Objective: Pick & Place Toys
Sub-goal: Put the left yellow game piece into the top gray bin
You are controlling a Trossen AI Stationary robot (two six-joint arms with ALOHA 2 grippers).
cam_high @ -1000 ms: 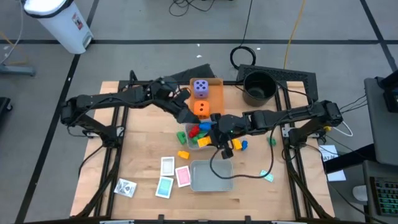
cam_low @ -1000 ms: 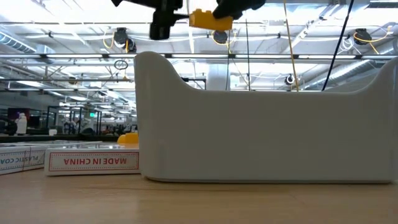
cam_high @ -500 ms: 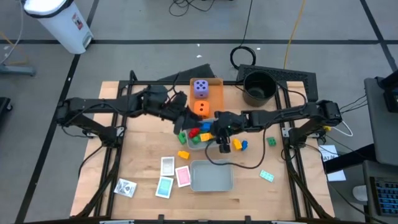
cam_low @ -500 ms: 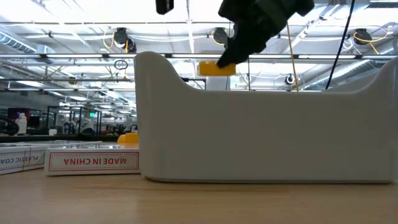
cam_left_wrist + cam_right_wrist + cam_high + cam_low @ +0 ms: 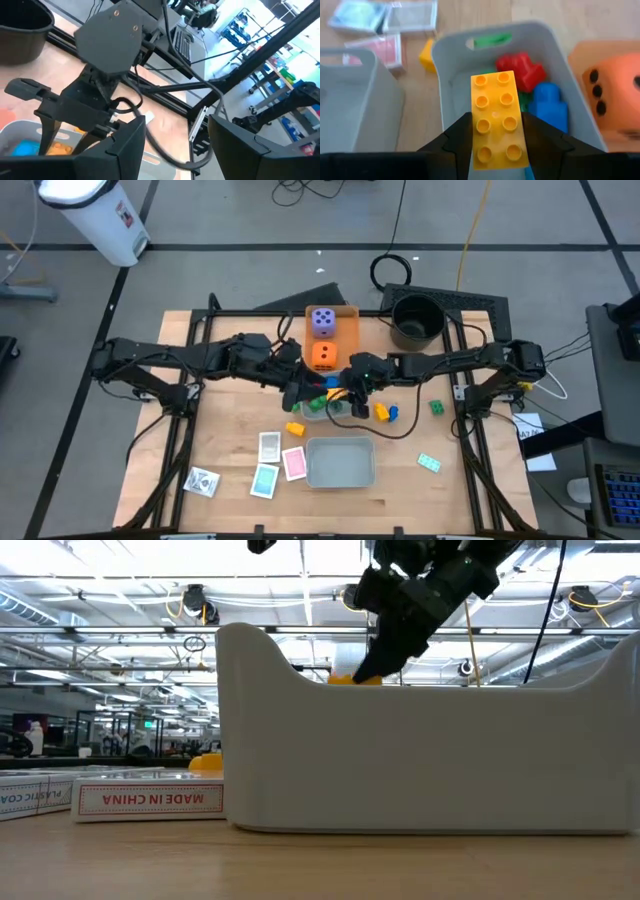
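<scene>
**Yellow brick held over the toy-filled grey tray**

The yellow eight-stud plastic brick (image 5: 499, 120) is clamped between the two dark fingers (image 5: 462, 135) of the right gripper (image 5: 352, 388). In the right wrist view it hangs directly above the rounded grey plastic tray (image 5: 451, 55) at the table centre. In the low view the brick (image 5: 352, 680) shows just at the rim line of the nearer grey tray (image 5: 430, 760), with the gripper (image 5: 372, 668) descending onto it from above.

Inside the centre tray lie a red plastic brick (image 5: 520, 67), a blue plastic brick (image 5: 550, 107) and a green plastic brick (image 5: 491, 40).

In the high view, the orange dotted die (image 5: 323, 355) sits at 12 o'clock from the centre tray, on the flat orange tray (image 5: 348, 330), with the purple dotted die (image 5: 322, 321) beyond it. A second yellow brick (image 5: 294, 428) lies on the wood at 7 o'clock from the centre tray. Loose yellow and blue bricks (image 5: 385, 412) lie at 3 o'clock. A small green brick (image 5: 436, 408) lies farther out at 3 o'clock.

The white card (image 5: 269, 446), pink card (image 5: 294, 463) and teal card (image 5: 264, 480) lie near the 9 o'clock side of the second, empty grey tray (image 5: 340, 463).

The left gripper (image 5: 296, 392) is at the 9 o'clock edge of the centre tray. Its fingers (image 5: 125, 150) stand apart and hold nothing.
</scene>
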